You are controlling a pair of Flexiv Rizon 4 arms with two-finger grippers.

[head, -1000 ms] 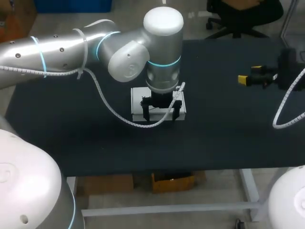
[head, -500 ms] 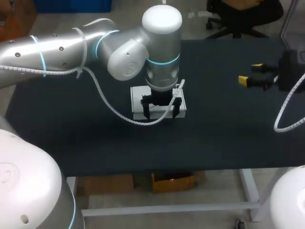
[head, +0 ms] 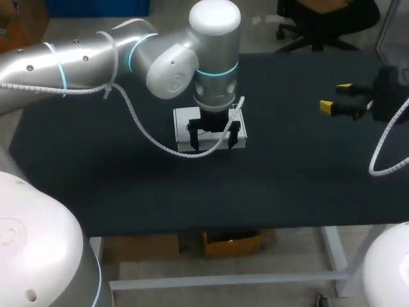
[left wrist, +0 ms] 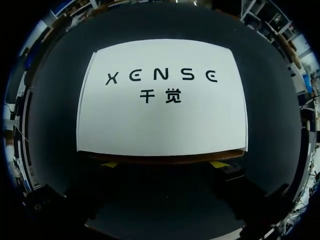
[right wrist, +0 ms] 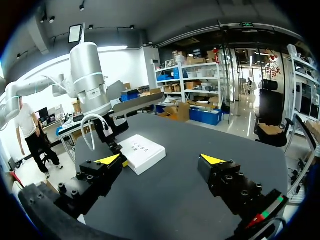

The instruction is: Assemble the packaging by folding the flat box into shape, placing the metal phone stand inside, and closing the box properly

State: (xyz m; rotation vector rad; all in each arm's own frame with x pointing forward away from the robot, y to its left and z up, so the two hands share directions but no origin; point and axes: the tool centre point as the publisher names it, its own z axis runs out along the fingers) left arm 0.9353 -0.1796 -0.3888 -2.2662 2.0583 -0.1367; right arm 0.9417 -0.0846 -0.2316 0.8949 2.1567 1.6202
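Black tabletop (head: 115,185) holds the white box (head: 184,120) flat at its middle, the left gripper (head: 215,139) directly above the box with fingers spread along its near edge, the right gripper (head: 336,98) well right of the box and likewise spread; the box is probably light, stiff, slippery card, best pinched across opposite side walls.

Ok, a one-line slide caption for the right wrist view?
Right gripper, open, hovers over the black table facing the closed white box, left gripper at the box's edge.
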